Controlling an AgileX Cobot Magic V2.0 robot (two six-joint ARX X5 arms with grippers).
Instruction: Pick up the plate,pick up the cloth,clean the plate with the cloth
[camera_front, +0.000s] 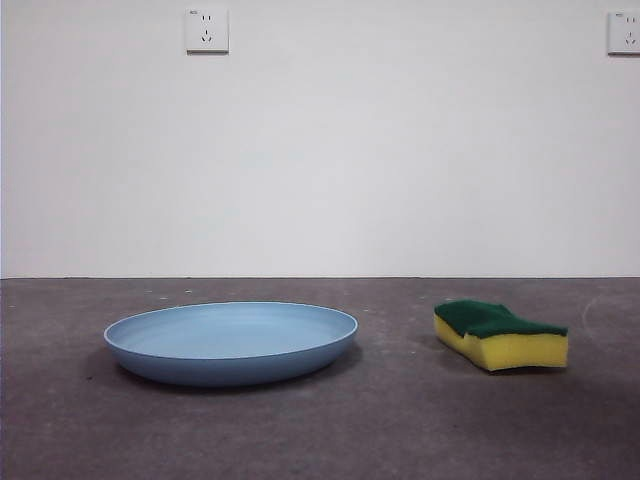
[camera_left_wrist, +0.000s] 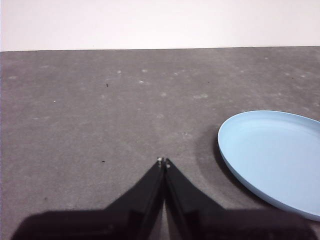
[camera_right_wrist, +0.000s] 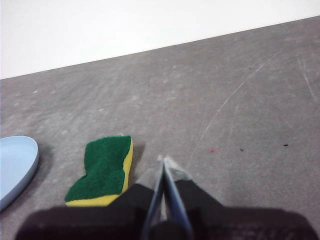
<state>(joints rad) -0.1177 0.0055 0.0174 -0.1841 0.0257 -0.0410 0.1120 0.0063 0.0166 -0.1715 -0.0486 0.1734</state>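
Plate (camera_front: 231, 343) flat on grey table (camera_front: 330, 430), left of centre; cloth (camera_front: 500, 335), a yellow sponge with green top, well apart to its right. Left gripper (camera_left_wrist: 163, 161) raised beside plate, jaws together, empty. Right gripper (camera_right_wrist: 163, 161) raised near sponge, jaws together, empty.

Bare lab-style test bench, my workspace a scuffed grey tabletop (camera_front: 320, 420), plain white wall (camera_front: 320, 150) behind, two wall sockets (camera_front: 206, 30) at 11 and 1 o'clock.
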